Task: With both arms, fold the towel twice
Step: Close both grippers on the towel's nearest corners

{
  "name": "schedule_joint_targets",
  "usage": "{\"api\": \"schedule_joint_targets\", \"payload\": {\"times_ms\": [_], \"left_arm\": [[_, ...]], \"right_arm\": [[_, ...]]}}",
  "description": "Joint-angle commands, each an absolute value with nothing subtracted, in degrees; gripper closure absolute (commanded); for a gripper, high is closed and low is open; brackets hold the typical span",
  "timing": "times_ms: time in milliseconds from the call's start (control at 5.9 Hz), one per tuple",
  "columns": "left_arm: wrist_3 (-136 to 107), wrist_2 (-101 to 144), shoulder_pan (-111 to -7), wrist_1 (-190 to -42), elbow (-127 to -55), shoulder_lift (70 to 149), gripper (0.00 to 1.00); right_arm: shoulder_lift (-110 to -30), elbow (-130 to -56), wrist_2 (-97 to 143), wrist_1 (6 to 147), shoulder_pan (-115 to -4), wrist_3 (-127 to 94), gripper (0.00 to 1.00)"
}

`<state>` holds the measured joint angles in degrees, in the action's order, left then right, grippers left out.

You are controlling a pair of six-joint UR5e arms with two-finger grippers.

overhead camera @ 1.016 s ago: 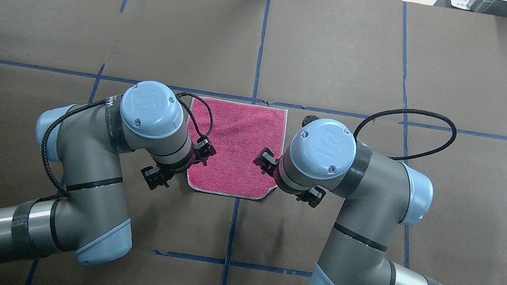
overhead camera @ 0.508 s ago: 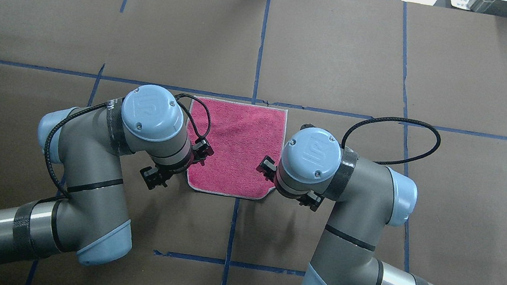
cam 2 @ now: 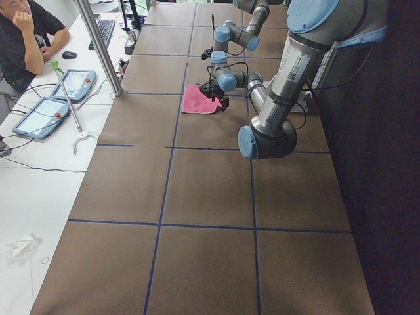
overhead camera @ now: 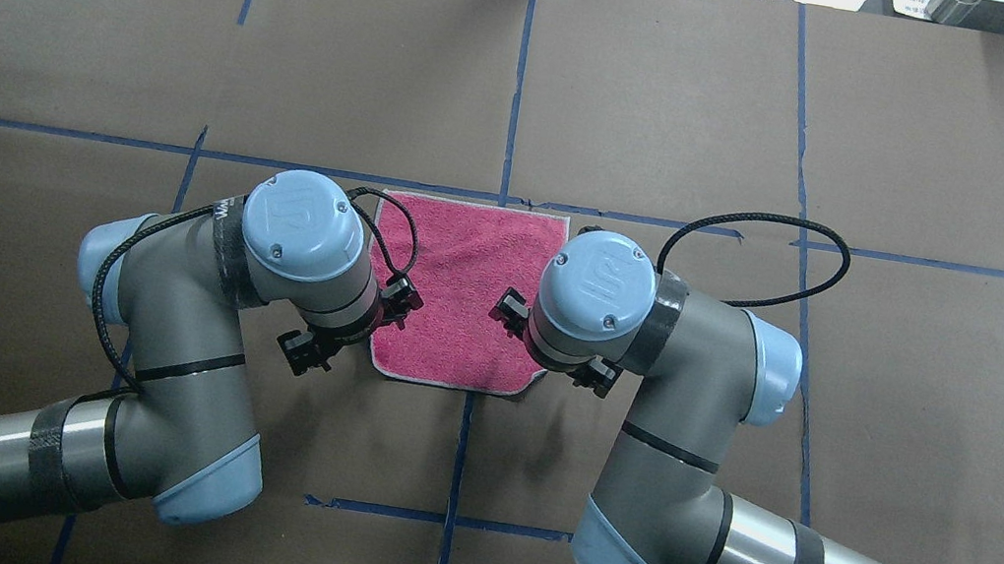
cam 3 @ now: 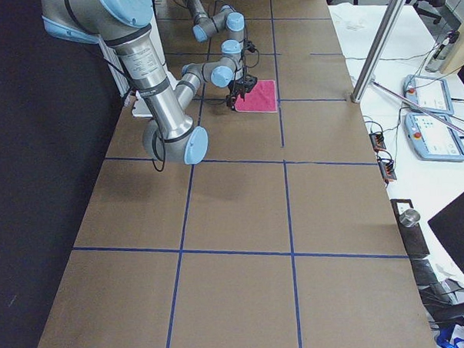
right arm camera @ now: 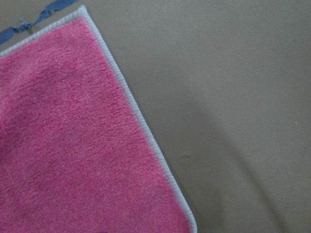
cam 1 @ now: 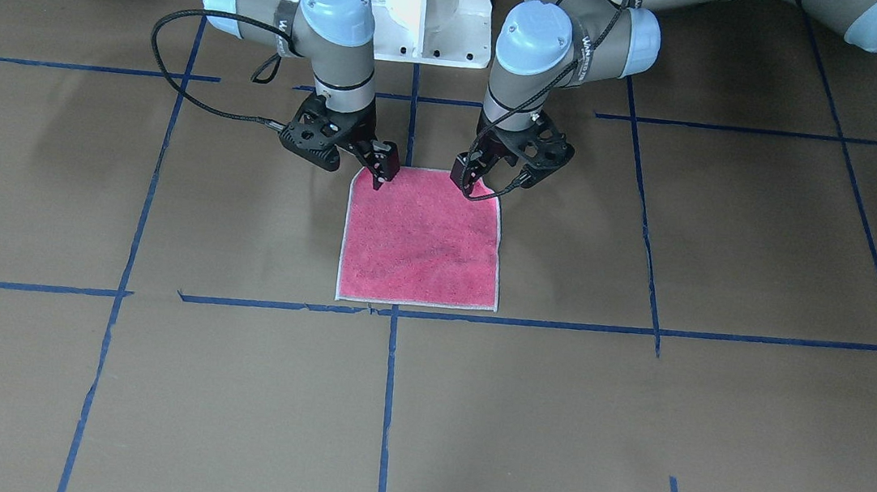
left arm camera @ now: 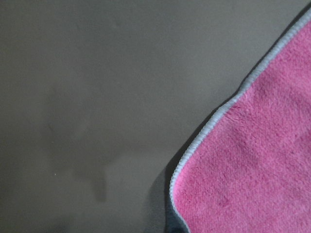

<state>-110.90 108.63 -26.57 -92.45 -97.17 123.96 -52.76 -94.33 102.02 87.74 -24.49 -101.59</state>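
so, any fold yet?
— none. the towel point(overhead camera: 460, 296) lies flat on the table point(overhead camera: 786, 115), pink face up — both folds are left.
and the grip?
— left fingers point(cam 1: 462, 173) and right fingers point(cam 1: 383, 165) sit at its robot-side corners; spread, not pinching.

I'm looking at a robotics lab: two arms point(overhead camera: 187, 325) at a white pedestal point(cam 1: 425, 0) over a table point(overhead camera: 688, 101) papered brown and gridded with blue tape point(overhead camera: 520, 76), teach pendants point(cam 2: 41, 117) on the side bench point(cam 2: 39, 170), a person point(cam 2: 26, 33) seated by a keyboard point(cam 2: 105, 31) and mouse point(cam 2: 69, 54).
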Motion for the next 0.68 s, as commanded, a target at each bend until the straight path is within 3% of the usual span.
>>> {"api": "schedule_joint_targets", "payload": {"times_ms": [0,508], "left_arm": [[-110.31,108.63,-26.37,-92.72,-96.07,124.19,0.00],[-108.72,108.63,-26.19,-95.53,-94.49,124.19,0.00]], "right_arm": [[-51.85,-92.81,102.30,87.63,-24.61,-101.60,0.00],[-52.29,-93.08,102.57,87.45,-24.96,-101.51,0.00]]}}
